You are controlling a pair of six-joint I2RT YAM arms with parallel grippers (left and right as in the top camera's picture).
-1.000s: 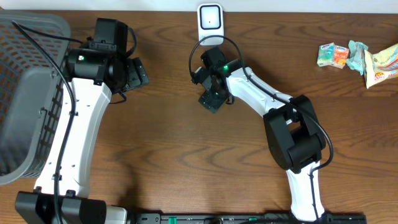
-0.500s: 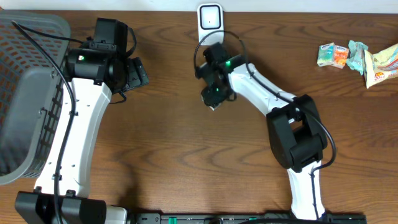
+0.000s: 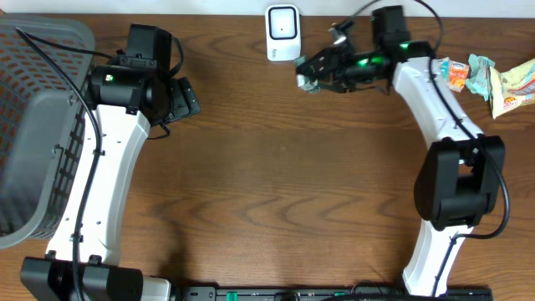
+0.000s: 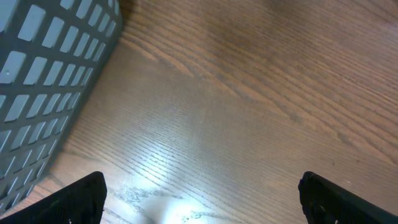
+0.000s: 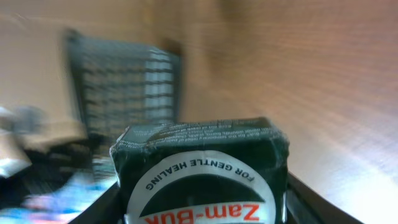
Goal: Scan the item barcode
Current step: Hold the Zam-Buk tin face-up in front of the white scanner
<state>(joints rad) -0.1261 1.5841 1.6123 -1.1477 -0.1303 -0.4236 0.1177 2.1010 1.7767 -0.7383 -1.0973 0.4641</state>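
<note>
Box [image 5: 202,171] is clamped in right gripper [image 3: 312,73], left gripper [image 3: 180,99] is open; scan may be missed if barcode is angled off scanner [image 3: 282,32].

A small dark-green cardboard box [image 5: 202,163] is sitting clamped between the fingers of the right gripper [image 3: 313,73], raised off the table. Its facing side is showing a white round label with "Zam-Buk" in red and "for gentle healing" in dark letters, upside down in the wrist view. It is hanging just right of the white upright barcode scanner [image 3: 282,33], which is standing at the table's far edge.
</note>
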